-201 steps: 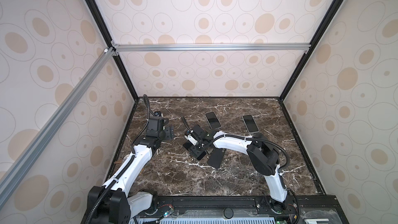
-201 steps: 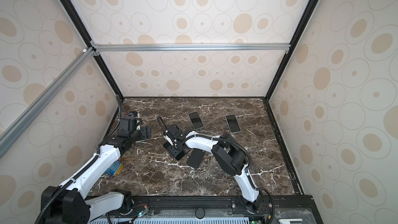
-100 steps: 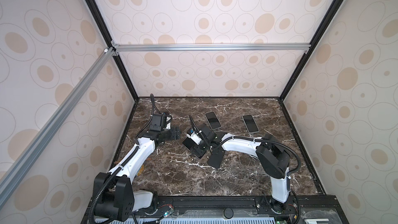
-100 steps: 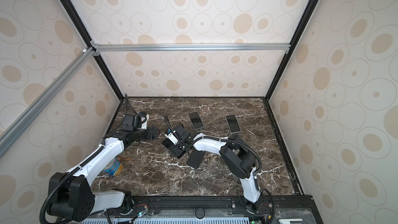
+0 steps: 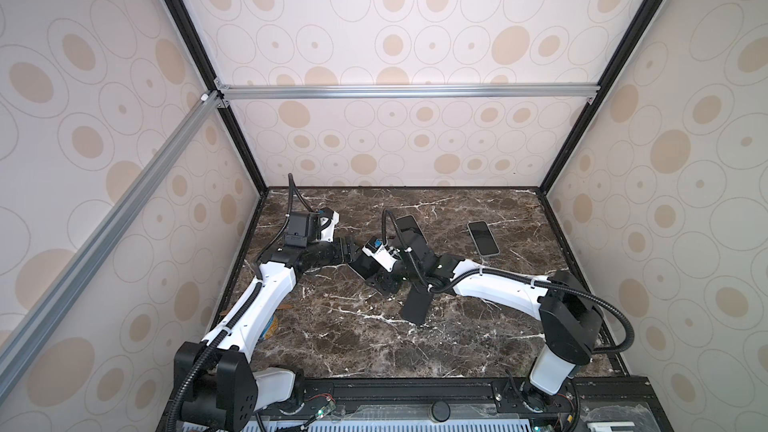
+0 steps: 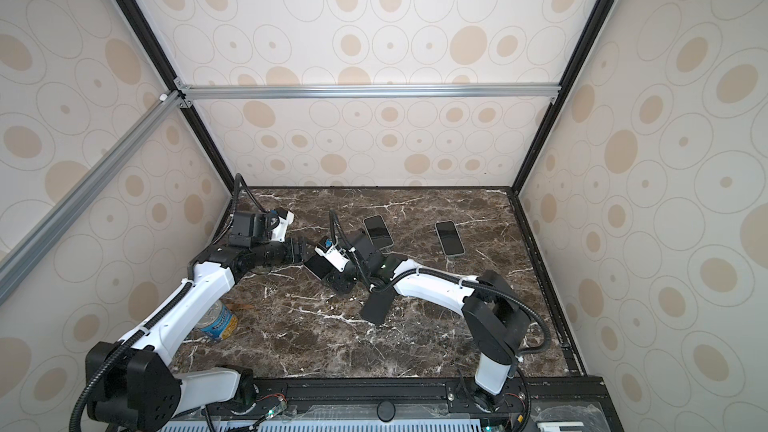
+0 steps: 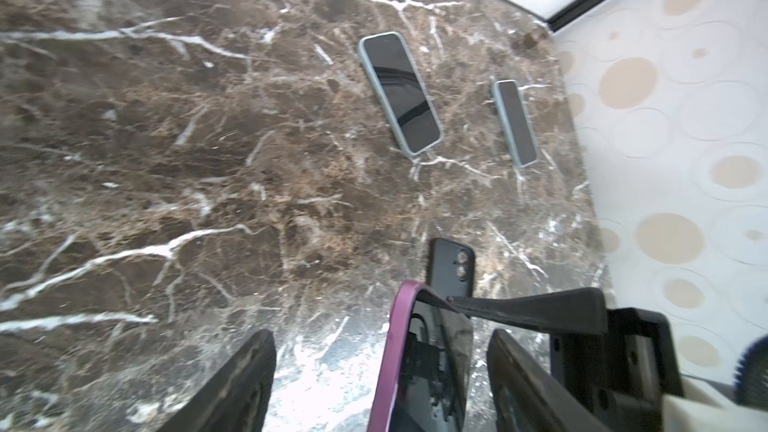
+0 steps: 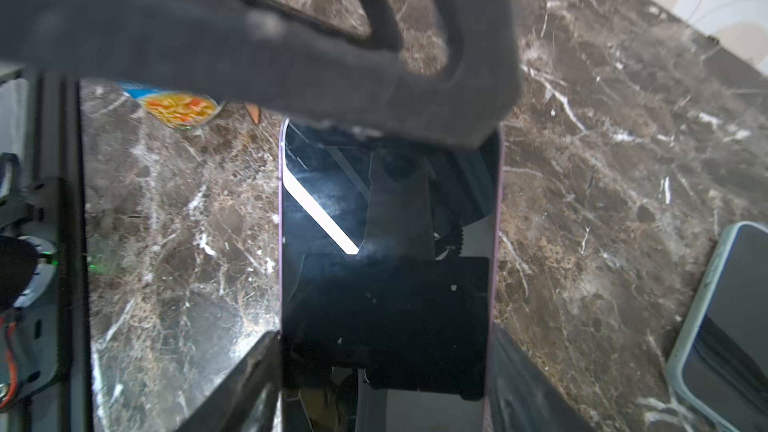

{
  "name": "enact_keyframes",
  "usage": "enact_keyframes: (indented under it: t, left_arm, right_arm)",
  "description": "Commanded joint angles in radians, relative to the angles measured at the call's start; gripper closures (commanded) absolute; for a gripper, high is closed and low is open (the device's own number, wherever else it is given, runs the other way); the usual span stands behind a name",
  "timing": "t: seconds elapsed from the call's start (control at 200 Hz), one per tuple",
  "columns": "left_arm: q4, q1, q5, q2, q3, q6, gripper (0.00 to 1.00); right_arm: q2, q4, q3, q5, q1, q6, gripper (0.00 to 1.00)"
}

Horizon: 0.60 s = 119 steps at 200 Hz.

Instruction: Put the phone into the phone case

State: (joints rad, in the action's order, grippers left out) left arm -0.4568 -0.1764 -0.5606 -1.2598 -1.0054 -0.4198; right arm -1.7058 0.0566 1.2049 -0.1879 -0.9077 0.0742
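The phone (image 8: 386, 243), a glossy dark screen in a purple rim, is held above the surface (image 5: 332, 347) left of centre, clamped across its width by the right gripper (image 8: 384, 338). The black phone case (image 5: 417, 305) lies flat beside that arm. The left gripper (image 7: 382, 347), jaws spread, straddles the phone's free end, perhaps touching it. A second ago it was well apart.
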Motion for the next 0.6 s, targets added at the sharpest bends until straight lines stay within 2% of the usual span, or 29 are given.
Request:
enact_keyframes:
  t: [0.0,0.34,0.445,0.55,0.59]
  left_arm:
    - [-0.027,0.005,-0.105,0.022,-0.051,-0.026,0.23]
    - [-0.001,0.006,-0.195,0.030,-0.026,-0.054,0.29]
    - [-0.002,0.006,-0.220,0.030,-0.016,-0.055,0.34]
    - [-0.013,0.005,-0.239,0.039,-0.009,-0.044,0.45]
    - [-0.020,0.005,-0.240,0.044,-0.006,-0.040,0.47]
  right_arm:
    - [0.058,-0.085,-0.022,-0.036,0.000,0.041,0.49]
    - [0.113,-0.113,-0.063,-0.066,0.001,0.058,0.49]
    - [0.116,-0.129,-0.069,-0.071,0.001,0.050,0.49]
    - [0.119,-0.144,-0.071,-0.072,0.001,0.047,0.49]
    - [0.119,-0.144,-0.070,-0.068,0.001,0.047,0.49]
